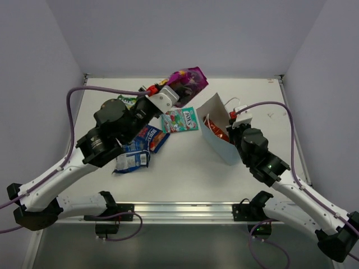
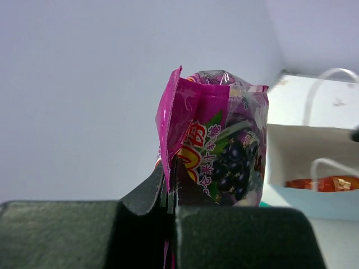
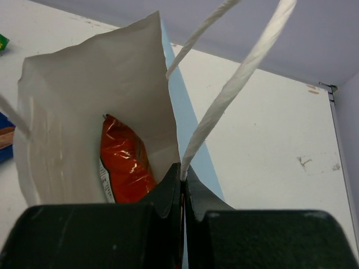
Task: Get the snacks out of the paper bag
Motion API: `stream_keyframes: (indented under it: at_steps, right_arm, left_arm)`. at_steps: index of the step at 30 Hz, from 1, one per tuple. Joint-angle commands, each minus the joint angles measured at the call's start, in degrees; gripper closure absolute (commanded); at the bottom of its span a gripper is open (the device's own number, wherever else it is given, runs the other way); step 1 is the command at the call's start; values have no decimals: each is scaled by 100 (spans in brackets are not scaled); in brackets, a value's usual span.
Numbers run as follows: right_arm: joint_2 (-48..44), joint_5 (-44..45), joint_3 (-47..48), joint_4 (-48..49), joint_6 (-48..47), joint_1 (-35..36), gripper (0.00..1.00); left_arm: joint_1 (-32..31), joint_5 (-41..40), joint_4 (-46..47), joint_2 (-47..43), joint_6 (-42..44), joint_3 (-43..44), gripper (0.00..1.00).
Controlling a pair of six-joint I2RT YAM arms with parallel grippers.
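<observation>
My left gripper (image 1: 170, 93) is shut on an edge of the magenta-purple snack packet (image 1: 188, 82) and holds it in the air above the table's far middle; the left wrist view shows the packet (image 2: 221, 151) pinched between the jaws (image 2: 170, 188). The light blue paper bag (image 1: 222, 149) leans at the right, mouth open to the left. My right gripper (image 1: 235, 120) is shut on its rim at the base of a cord handle (image 3: 183, 175). An orange-red packet (image 3: 124, 165) lies inside the bag (image 3: 78, 95).
A teal-white packet (image 1: 180, 120), a dark blue and red packet (image 1: 153, 138) and a blue-white packet (image 1: 132, 161) lie on the table left of the bag. A yellow-green packet (image 1: 128, 100) shows partly behind my left arm. Walls enclose the table.
</observation>
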Motion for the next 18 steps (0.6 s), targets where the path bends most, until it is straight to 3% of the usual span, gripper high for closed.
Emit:
stream_keyframes:
  at_steps: [1,8,18]
  right_arm:
    - [38,221,-17,-340,365,-15,100]
    - [-190,37,133,-620,610,-23,100]
    - [-436,-552,449,-894,665,-23,100]
  left_arm:
    - [252,-1555,496,-12,103,353,100]
    - [1718,-1057,407,831,-494,248,100]
    - [2897,-57,1365,2826,-889,177,100]
